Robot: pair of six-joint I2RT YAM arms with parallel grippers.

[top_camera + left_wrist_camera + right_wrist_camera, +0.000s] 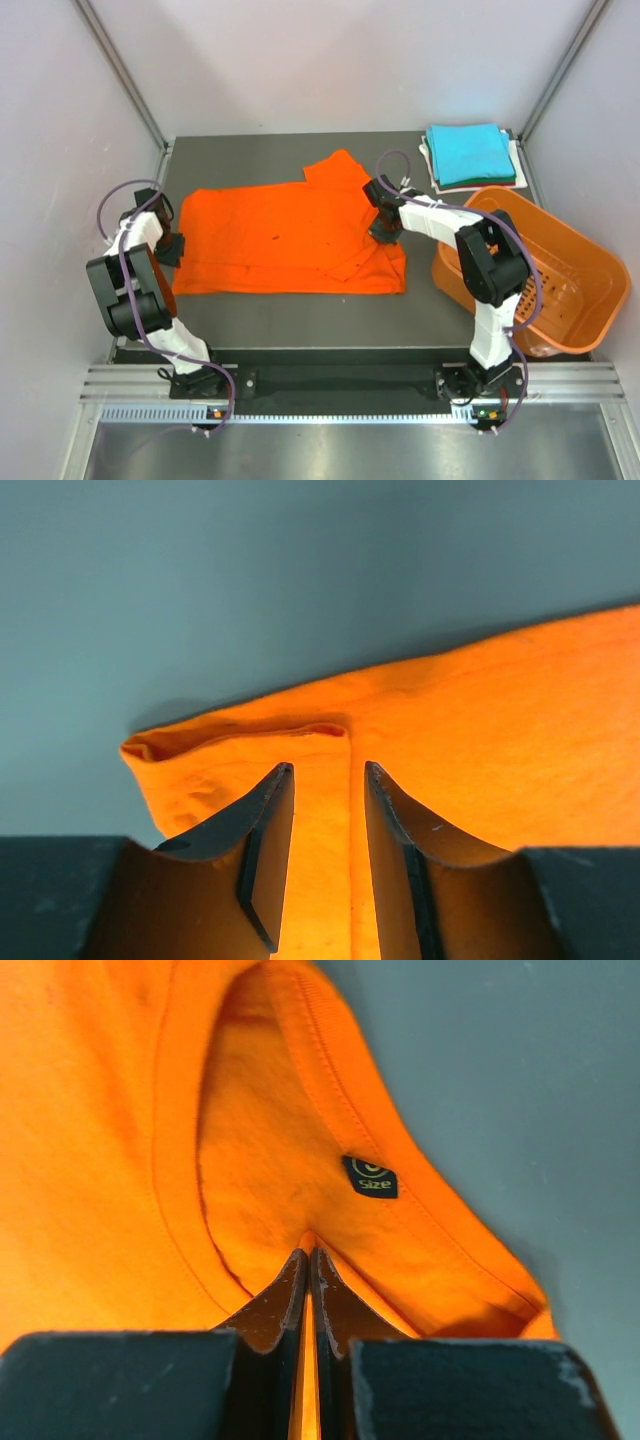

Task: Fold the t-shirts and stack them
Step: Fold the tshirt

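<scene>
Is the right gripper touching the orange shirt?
Touching. The right wrist view shows the right gripper with jaws shut on the orange shirt at the collar.

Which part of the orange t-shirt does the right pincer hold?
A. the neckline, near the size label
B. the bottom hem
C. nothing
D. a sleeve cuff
A: the right wrist view shows the shut right pincer pinching the orange t-shirt at its neckline, just below the size label.

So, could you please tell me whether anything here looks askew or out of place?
The rigid orange slotted plastic basket sits skewed at the dark table's right edge and seems to overhang it. The bright orange t-shirt also lies unevenly: its near sleeve looks folded over onto the body.
</scene>
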